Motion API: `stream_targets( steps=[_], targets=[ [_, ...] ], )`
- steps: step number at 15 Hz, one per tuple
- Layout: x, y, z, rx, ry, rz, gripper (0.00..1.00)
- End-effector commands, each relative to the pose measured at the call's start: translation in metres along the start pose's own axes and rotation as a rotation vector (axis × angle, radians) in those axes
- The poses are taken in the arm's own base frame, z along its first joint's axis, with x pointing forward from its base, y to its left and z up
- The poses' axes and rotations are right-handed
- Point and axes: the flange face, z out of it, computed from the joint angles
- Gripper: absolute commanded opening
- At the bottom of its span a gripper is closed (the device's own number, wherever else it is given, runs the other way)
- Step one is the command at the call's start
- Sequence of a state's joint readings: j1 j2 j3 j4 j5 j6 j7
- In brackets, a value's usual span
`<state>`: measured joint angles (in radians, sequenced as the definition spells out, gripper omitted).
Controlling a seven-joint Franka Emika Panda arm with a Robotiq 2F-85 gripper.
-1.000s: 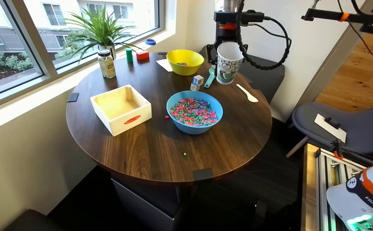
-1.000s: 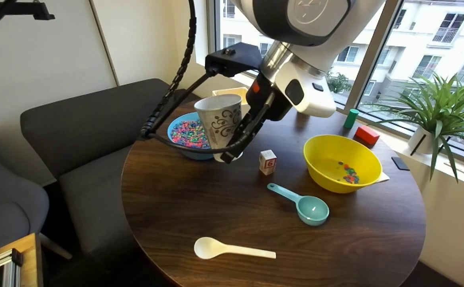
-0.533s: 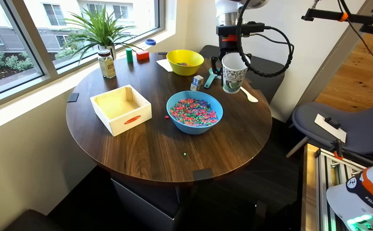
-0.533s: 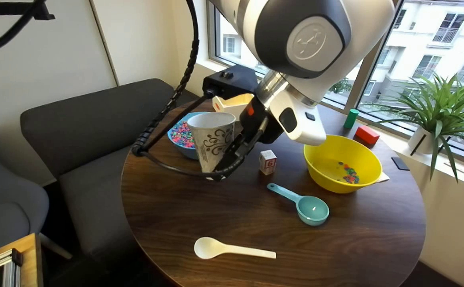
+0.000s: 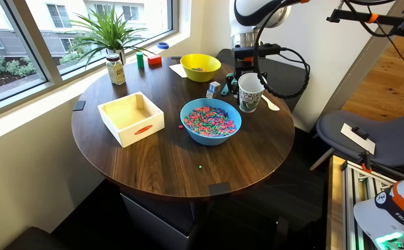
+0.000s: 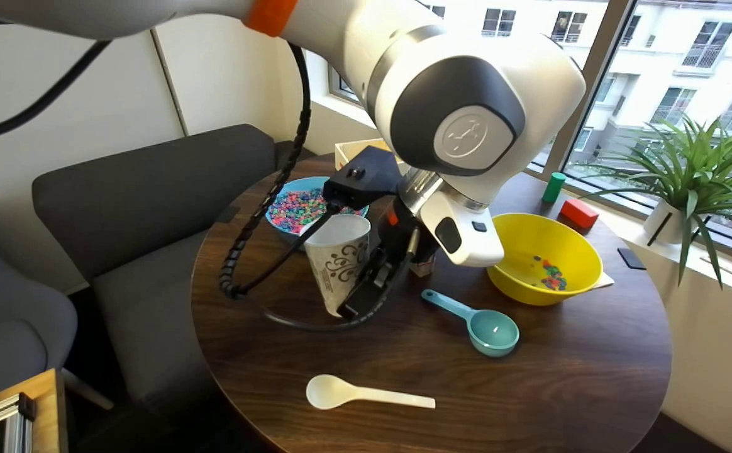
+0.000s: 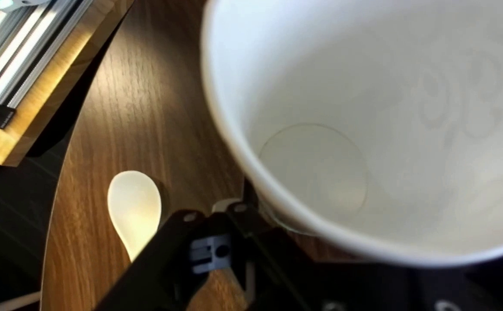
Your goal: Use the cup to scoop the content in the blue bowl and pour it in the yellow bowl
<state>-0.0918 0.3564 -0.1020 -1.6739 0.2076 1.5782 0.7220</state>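
My gripper (image 6: 354,302) is shut on the white patterned cup (image 6: 334,267) and holds it by its side, tilted, low over the table. The cup also shows in an exterior view (image 5: 250,93) beside the blue bowl (image 5: 210,140). In the wrist view the inside of the cup (image 7: 312,172) looks empty; one finger is hidden behind it. The blue bowl holds a heap of multicoloured bits (image 5: 209,121), partly behind the arm in an exterior view (image 6: 297,209). The yellow bowl (image 6: 510,286) stands farther along, with a few bits (image 6: 552,275) at its bottom.
A light-blue scoop (image 6: 493,333) and a white spoon (image 6: 366,394) lie near the cup. A small number block (image 5: 213,89) sits between the bowls. A wooden box (image 5: 143,130), a jar (image 5: 116,71), a green cylinder (image 5: 140,59) and a red block (image 5: 154,59) are also on the table.
My gripper has moved down toward the table with the cup in it. The bowls and other objects have not moved.
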Motion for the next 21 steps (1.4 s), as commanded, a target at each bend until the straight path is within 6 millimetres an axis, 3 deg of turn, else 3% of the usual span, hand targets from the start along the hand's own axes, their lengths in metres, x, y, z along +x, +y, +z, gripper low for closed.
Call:
stream_targets(
  steps=[1,7,8,9,11,16,21],
  targets=[
    [0.002,-0.005,0.015,0.002,0.021,-0.009,0.38],
    [0.002,-0.010,0.021,0.008,0.012,-0.013,0.38],
    [0.002,-0.010,0.021,0.005,0.015,-0.014,0.70],
    [0.001,-0.009,0.021,0.001,0.012,-0.014,0.90],
    [0.002,-0.008,0.022,-0.003,0.015,-0.010,0.99],
    [0.003,-0.001,0.016,-0.013,0.033,0.004,1.00],
    [0.012,0.018,0.000,-0.035,0.089,0.036,1.00]
  ],
)
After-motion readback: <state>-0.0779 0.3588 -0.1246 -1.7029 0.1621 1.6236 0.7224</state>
